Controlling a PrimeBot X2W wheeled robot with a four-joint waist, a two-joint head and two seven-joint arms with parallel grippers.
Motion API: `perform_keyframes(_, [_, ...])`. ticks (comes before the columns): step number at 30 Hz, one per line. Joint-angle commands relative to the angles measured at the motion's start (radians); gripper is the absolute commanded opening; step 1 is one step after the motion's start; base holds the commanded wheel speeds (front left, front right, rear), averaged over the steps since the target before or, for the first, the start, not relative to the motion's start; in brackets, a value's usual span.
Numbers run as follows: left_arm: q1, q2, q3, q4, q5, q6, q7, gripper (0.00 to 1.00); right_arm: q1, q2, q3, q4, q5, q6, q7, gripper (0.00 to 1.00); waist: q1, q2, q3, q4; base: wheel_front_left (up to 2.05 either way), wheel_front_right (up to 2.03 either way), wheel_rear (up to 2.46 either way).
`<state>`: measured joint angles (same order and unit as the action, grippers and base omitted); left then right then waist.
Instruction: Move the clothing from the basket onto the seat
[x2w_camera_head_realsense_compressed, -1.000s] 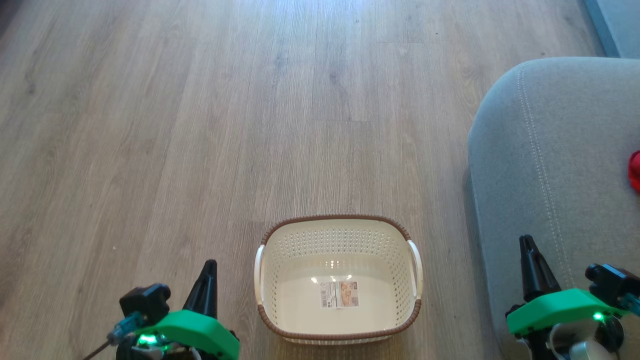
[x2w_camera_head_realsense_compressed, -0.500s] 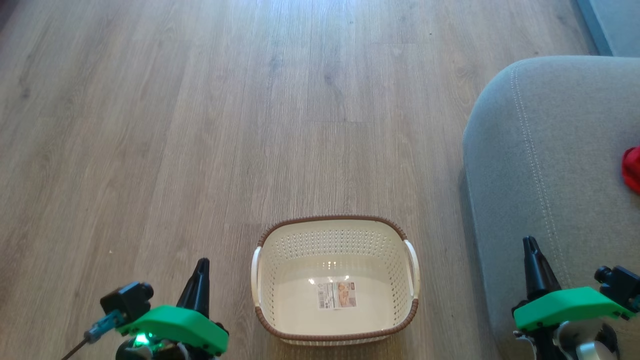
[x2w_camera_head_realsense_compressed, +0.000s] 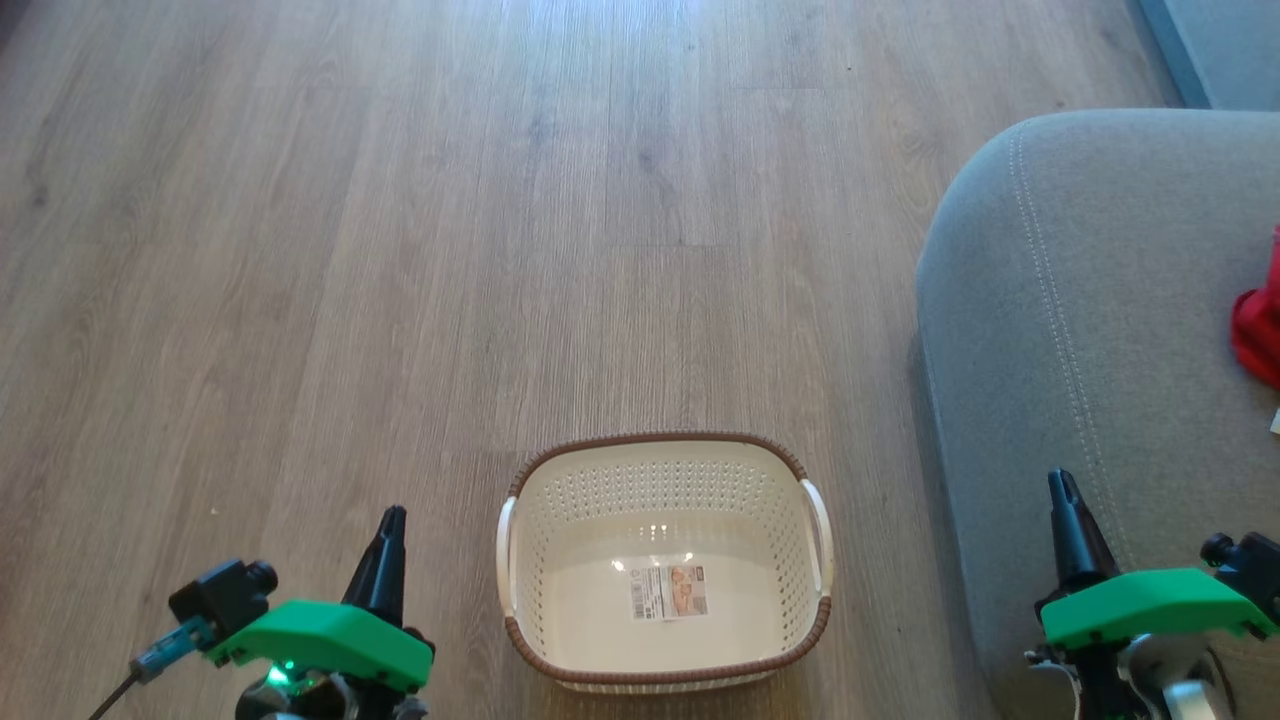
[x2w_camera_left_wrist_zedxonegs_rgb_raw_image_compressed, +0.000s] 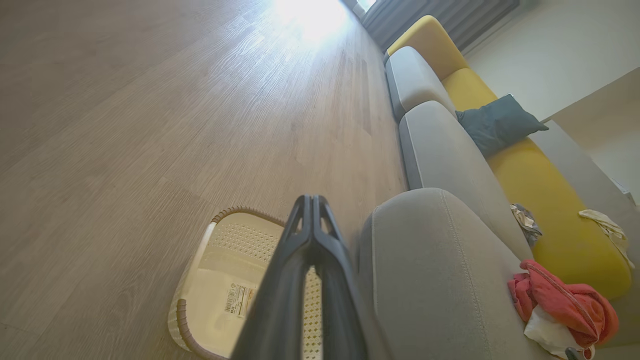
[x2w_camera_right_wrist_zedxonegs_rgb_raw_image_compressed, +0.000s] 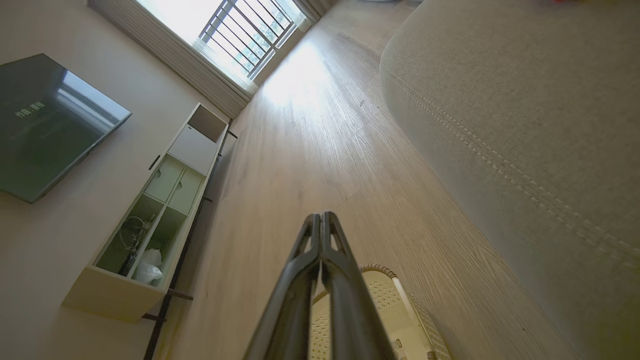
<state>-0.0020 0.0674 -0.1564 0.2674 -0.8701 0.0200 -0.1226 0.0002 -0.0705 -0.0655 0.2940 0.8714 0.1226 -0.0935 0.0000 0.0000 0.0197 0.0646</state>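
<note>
Clothing (x2w_camera_head_realsense_compressed: 1258, 335) lies on the seat (x2w_camera_head_realsense_compressed: 1080, 300), away from its front edge; the basket (x2w_camera_head_realsense_compressed: 665, 440) is empty. Your left gripper (x2w_camera_head_realsense_compressed: 390, 515) and right gripper (x2w_camera_head_realsense_compressed: 1062, 482) are closed tight, holding nothing. Reach in now and you might only tip the basket.

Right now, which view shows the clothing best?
The left wrist view: the clothing lies heaped on the seat, red with white parts. The head view catches a red sliver at its right edge; the right wrist view, at most a blur.

The wood plank floor (x2w_camera_head_realsense_compressed: 400, 250) has the basket (x2w_camera_head_realsense_compressed: 660, 482) sitting right on it, beside the grey seat (x2w_camera_head_realsense_compressed: 1100, 350), which has red clothing (x2w_camera_head_realsense_compressed: 1262, 335) on top.
</note>
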Motion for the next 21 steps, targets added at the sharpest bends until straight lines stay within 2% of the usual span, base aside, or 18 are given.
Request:
perform_keyframes(1, [-0.05,0.012,0.032,-0.031,-0.032,-0.009,0.007,0.0,-0.055,-0.004,0.0,-0.037,0.03,0.004,0.012,0.0,0.0,0.0,0.0,-0.001,0.0,0.0,0.0])
perform_keyframes(21, [-0.065,0.014,0.085,-0.029,-0.246,-0.05,0.061,0.0,-0.07,0.003,-0.014,-0.041,0.232,0.005,0.068,0.0,0.0,0.0,-0.005,-0.019,0.0,0.0,0.0])
